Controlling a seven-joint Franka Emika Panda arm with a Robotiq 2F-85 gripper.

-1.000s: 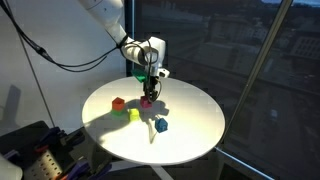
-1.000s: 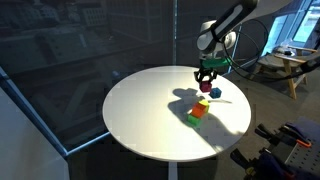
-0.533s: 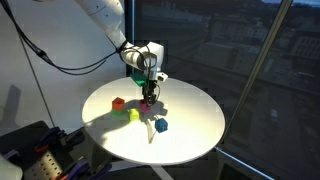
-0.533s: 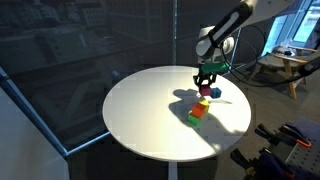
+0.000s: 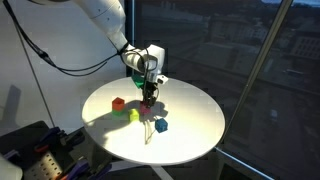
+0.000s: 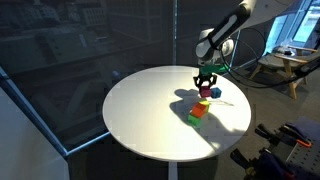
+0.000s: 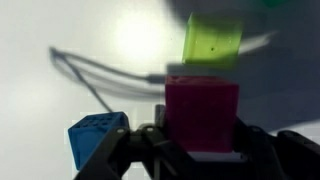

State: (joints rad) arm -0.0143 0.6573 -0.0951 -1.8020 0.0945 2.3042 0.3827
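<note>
A round white table (image 5: 190,135) fills the middle of both exterior views, in front of dark glass walls. The arm (image 5: 105,18) reaches down over it from the upper edge in an exterior view, black cables hanging beside it.

The gripper (image 5: 148,94) points straight down near the table's middle. Its fingers (image 7: 262,150) stand narrow, clamped on the two sides of a pink cube (image 7: 202,112), which fills the gap between them in the wrist view. The pink cube is held over the tabletop. It hangs clear of the surface, but how far above it I cannot tell.

Four other pieces lie about it:
- A blue cube (image 5: 160,125) lies just beside the pink cube, close to one finger in the wrist view.
- A yellow cube lies near on the other side.
- A red cube (image 5: 117,102) sits on a green block, farther from the gripper.
</note>
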